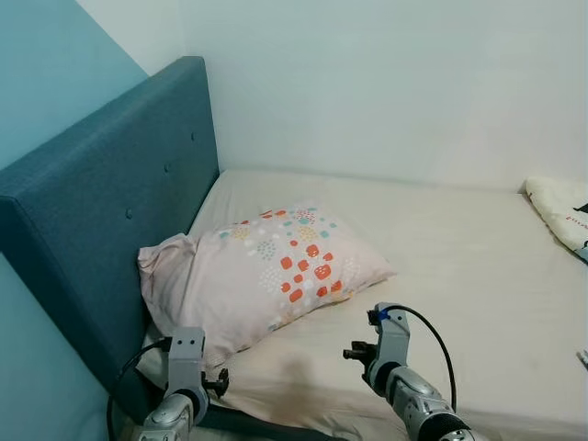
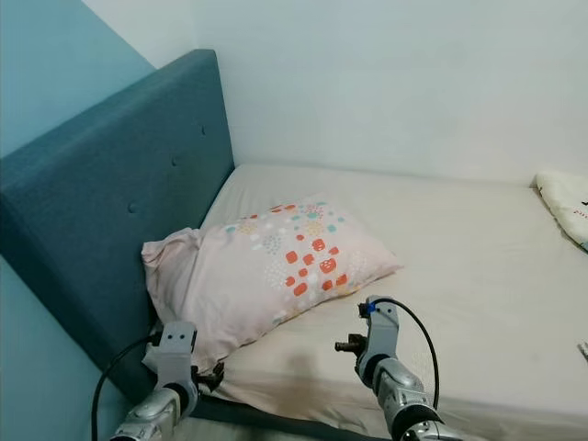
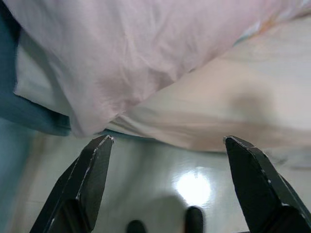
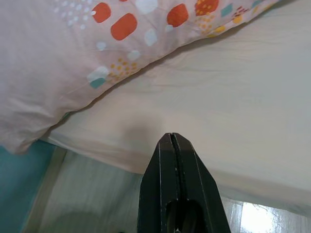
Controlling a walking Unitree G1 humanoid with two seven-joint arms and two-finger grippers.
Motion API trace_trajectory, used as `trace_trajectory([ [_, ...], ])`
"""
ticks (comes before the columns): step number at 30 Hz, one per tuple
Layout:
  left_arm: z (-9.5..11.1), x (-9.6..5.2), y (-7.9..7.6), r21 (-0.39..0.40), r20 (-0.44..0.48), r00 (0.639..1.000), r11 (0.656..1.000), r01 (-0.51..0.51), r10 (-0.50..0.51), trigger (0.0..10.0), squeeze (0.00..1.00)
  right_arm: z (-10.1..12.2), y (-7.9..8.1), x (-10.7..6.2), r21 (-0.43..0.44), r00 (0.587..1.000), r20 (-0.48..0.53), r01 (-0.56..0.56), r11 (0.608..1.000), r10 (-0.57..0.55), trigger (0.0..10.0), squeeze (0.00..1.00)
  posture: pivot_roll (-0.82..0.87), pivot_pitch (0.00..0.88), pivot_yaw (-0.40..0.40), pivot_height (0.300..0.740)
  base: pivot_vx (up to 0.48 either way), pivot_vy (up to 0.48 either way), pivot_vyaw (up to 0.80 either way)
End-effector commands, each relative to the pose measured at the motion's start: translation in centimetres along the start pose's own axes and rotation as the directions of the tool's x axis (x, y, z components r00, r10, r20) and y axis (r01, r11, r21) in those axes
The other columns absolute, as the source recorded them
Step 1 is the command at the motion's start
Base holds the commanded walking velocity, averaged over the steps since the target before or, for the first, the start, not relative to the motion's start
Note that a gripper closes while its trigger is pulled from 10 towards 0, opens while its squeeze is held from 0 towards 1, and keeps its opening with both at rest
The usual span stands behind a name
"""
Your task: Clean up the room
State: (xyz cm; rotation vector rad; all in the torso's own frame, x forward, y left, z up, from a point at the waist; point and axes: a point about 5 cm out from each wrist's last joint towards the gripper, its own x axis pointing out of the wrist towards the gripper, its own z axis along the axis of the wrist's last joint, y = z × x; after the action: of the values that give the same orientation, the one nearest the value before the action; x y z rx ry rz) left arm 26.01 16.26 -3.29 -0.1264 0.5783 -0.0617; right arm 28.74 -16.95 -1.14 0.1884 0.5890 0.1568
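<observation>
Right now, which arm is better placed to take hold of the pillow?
Probably the left. The left gripper is open and sits just off the pillow corner near the headboard. The right gripper is shut and points at the bare sheet beside it.

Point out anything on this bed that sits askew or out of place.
The pillow lies crooked, turned diagonally to the headboard, one corner hanging over the near edge of the mattress. A bunched blanket sits at the bed's far right. The left pincer is open below that corner, the right pincer shut.
</observation>
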Motion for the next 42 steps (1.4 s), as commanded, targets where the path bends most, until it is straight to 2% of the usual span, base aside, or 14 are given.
trace_trajectory([
  [1, 0.5, 0.2, 0.0, -0.030, 0.011, 1.000, 0.999, 0.018, -0.017, 10.0, 0.00, 0.7, 0.3, 0.2, -0.010, 0.999, 0.028, -0.014, 1.000, 0.015, 10.0, 0.00, 0.04, 0.000, -0.029, 0.700, 0.000, -0.480, 0.00],
  [3, 0.5, 0.2, -0.1, -0.037, 0.014, 1.000, 0.999, 0.023, -0.022, 10.0, 0.00, 0.8, 0.3, 0.2, -0.010, 0.999, 0.035, -0.018, 1.000, 0.019, 10.0, 0.00, 0.04, 0.000, -0.030, 0.700, 0.000, -0.480, 0.00],
  [4, 0.8, 0.3, -0.2, 0.019, 0.026, 1.000, 1.000, 0.003, -0.003, 10.0, 0.00, 1.1, 0.4, 0.3, -0.011, 0.999, 0.047, -0.028, 1.000, 0.028, 10.0, 0.00, 0.04, 0.000, -0.028, 0.700, 0.000, 0.000, 0.00],
  [6, 0.8, 0.3, -0.3, 0.033, 0.018, 1.000, 0.999, -0.009, 0.008, 10.0, 0.00, 1.2, 0.4, 0.3, -0.023, 0.998, 0.051, -0.034, 0.999, 0.035, 10.0, 0.00, 0.04, 0.000, -0.030, 0.700, 0.000, 0.000, 0.00],
  [13, 1.2, 0.4, -0.4, 0.024, 0.044, 0.999, 1.000, 0.011, -0.012, 10.0, 0.00, 1.3, 0.4, 0.3, -0.031, 0.998, 0.051, -0.044, 0.999, 0.046, 10.0, 0.00, 0.04, 0.000, -0.032, 0.700, 0.000, 0.000, 0.00],
  [17, 0.6, 0.0, 0.5, -0.002, 0.035, 0.999, 1.000, -0.003, 0.003, 10.0, 0.00, 0.6, 0.3, 0.1, -0.049, 0.999, 0.023, -0.042, 0.998, 0.043, 10.0, 0.00, 0.04, 0.000, -0.032, 0.700, 0.000, 0.000, 0.00],
  [23, 0.1, -0.3, 1.1, -0.012, 0.018, 0.999, 1.000, -0.029, 0.029, 10.0, 0.00, -0.2, -0.1, -0.1, -0.055, 1.000, -0.012, -0.026, 0.998, 0.026, 10.0, 0.00, 0.04, 0.000, -0.031, 0.700, 0.334, 0.000, 0.00],
  [28, -1.3, -0.8, 1.6, -0.013, -0.022, 0.999, 0.999, -0.045, 0.045, 10.0, 0.00, -1.5, -0.5, -0.6, -0.066, 0.998, -0.055, -0.024, 0.998, 0.020, 10.0, 0.00, 0.04, 0.000, -0.031, 0.700, 0.353, 0.000, 0.00],
  [35, -1.7, -0.9, 1.5, -0.015, -0.035, 0.999, 0.999, -0.042, 0.041, 10.0, 0.00, -2.1, -0.6, -0.8, -0.084, 0.997, -0.078, -0.019, 0.996, 0.012, 10.0, 0.00, 0.04, 0.000, -0.029, 0.700, 0.351, 0.000, 0.00],
  [39, -1.9, -1.0, 1.6, -0.012, -0.044, 0.998, 0.999, -0.044, 0.043, 10.0, 0.00, -2.2, -0.7, -0.8, -0.090, 0.996, -0.084, -0.017, 0.996, 0.009, 10.0, 0.00, 0.04, 0.000, -0.027, 0.700, 0.345, 0.000, -0.79],
  [42, -2.0, -1.1, 1.6, -0.007, -0.046, 0.998, 0.999, -0.049, 0.048, 10.0, 0.00, -2.2, -0.7, -0.8, -0.091, 0.996, -0.084, -0.012, 0.996, 0.005, 10.0, 0.00, 0.04, 0.000, -0.026, 0.700, 0.324, 0.000, 0.00],
])
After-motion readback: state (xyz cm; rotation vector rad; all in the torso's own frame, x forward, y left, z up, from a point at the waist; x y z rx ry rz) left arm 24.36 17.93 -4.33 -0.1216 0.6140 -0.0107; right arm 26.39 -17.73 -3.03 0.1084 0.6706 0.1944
